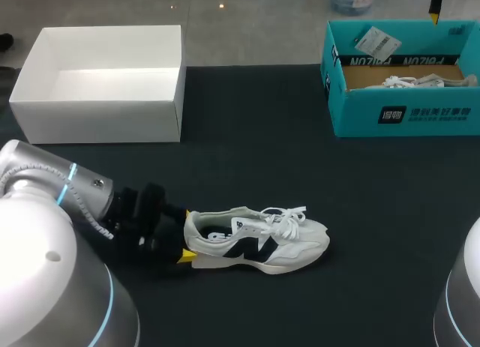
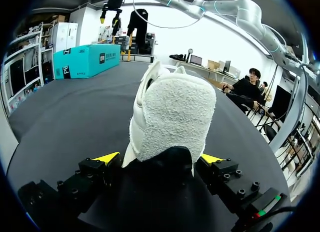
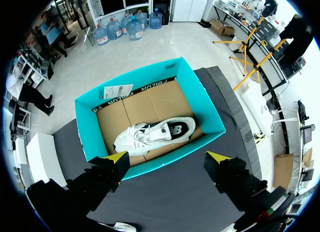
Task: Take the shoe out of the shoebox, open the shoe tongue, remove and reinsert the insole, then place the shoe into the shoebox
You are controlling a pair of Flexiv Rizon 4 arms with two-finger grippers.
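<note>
The teal shoebox (image 1: 352,115) carries most of the print. Its front wall has a small dark logo panel (image 1: 391,114) with a row of dark characters (image 1: 439,113) beside it. Along the inner flap runs a line of white capitals (image 1: 397,61), upside down in the head view. A white tag (image 1: 377,41) with a barcode and fine print too small to make out is on the inside of the box's back wall. The shoe (image 1: 300,246) on the counter (image 1: 247,152) bears a large dark letter emblem (image 1: 251,247) on its side.
</note>
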